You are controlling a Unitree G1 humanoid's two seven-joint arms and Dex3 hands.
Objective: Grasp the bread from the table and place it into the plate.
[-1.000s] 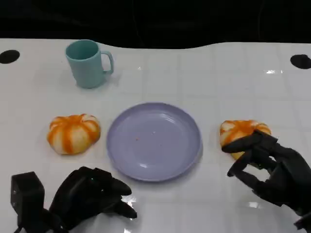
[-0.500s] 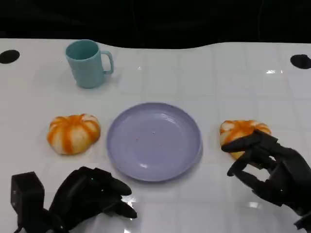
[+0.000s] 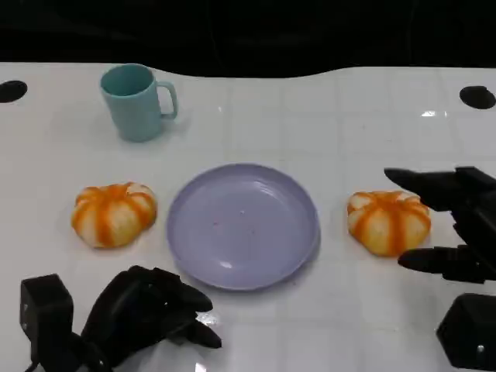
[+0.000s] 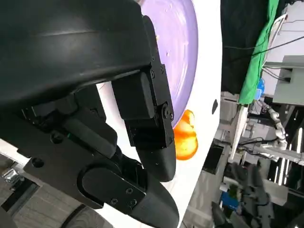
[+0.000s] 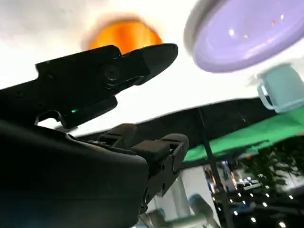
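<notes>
Fingers of your left hand [image 3: 151, 314] are curled in over nothing, low on the white tabletop [image 3: 325, 116] at the near left, just in front of the round lavender plate's [image 3: 242, 225] near rim. Your right hand [image 3: 453, 225] sits at the near right with its fingers spread apart and holding nothing: one finger reaches out past the far side of the right-hand round orange-and-white striped bread bun [image 3: 388, 222], another lies on the near side, but the bun rests on the table below them, and you cannot tell from these pictures whether either finger touches it. That bun is just to the right of the plate, not on it. A second orange-and-white striped bun [image 3: 114, 213] lies on the table just left of the plate. Farther back on the left stands an upright teal mug [image 3: 136, 101], its handle turned to the right, well apart from the buns.
</notes>
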